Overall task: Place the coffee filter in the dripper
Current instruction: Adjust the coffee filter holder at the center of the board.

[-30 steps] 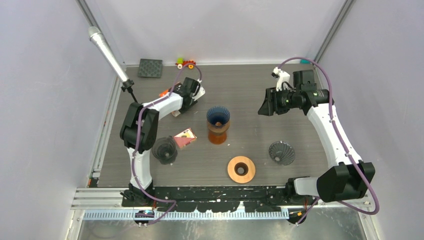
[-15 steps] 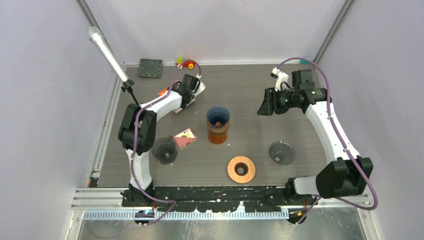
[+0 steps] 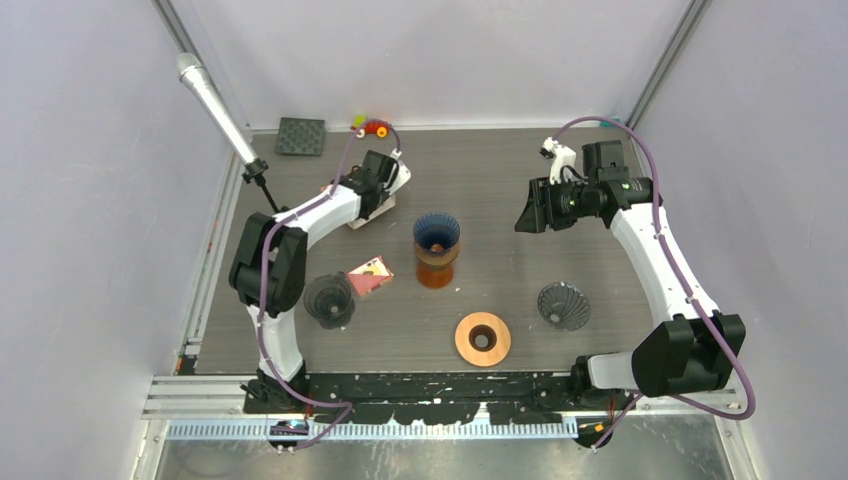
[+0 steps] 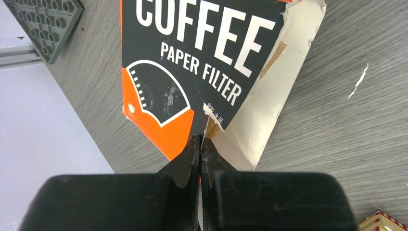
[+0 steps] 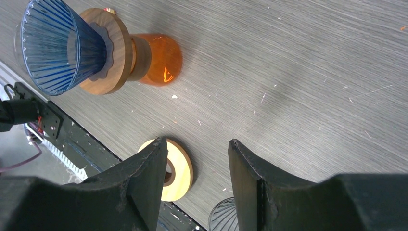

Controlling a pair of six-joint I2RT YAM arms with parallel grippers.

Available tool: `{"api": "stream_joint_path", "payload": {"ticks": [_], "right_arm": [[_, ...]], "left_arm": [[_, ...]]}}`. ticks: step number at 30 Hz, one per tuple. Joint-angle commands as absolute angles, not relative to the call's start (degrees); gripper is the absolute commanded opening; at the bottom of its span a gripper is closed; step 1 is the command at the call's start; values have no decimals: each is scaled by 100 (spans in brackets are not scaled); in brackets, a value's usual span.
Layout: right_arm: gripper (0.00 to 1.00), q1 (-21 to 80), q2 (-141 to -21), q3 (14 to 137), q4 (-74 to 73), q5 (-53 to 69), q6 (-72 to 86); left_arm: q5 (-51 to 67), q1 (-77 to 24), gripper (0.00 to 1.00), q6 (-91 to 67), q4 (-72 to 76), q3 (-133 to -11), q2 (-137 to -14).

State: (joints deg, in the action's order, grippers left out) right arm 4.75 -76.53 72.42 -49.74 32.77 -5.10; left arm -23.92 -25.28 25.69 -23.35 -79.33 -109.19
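At eleven o'clock from the dripper (image 3: 437, 232), the left end effector (image 4: 200, 144) is shut at the tip of the filter pack (image 4: 192, 62); the right end effector (image 5: 197, 159) hangs open. The coffee filter (image 4: 213, 128) looks thin, floppy: pinch one edge gently

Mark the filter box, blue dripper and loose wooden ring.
filter box (image 4: 192, 57), left wrist view, dark printed face.
blue dripper (image 5: 57, 45), right wrist view, ribbed wall.
wooden ring (image 3: 464, 340), top view, band left of hole.
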Motion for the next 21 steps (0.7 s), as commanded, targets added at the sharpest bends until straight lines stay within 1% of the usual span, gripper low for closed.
{"api": "stream_joint_path", "payload": {"ticks": [1, 11, 21], "right_arm": [[55, 458, -7603, 7224, -4843, 3253, -623], [55, 463, -7637, 7192, -4853, 3234, -642], [55, 460, -7636, 7171, -4864, 3243, -676]], "left_arm": [[-2061, -2540, 0, 2316, -2337, -7816, -10578], [-1626, -2542, 0, 2146, -2866, -7910, -9920], [-739, -2453, 0, 1884, -4697, -8928, -9955]]}}
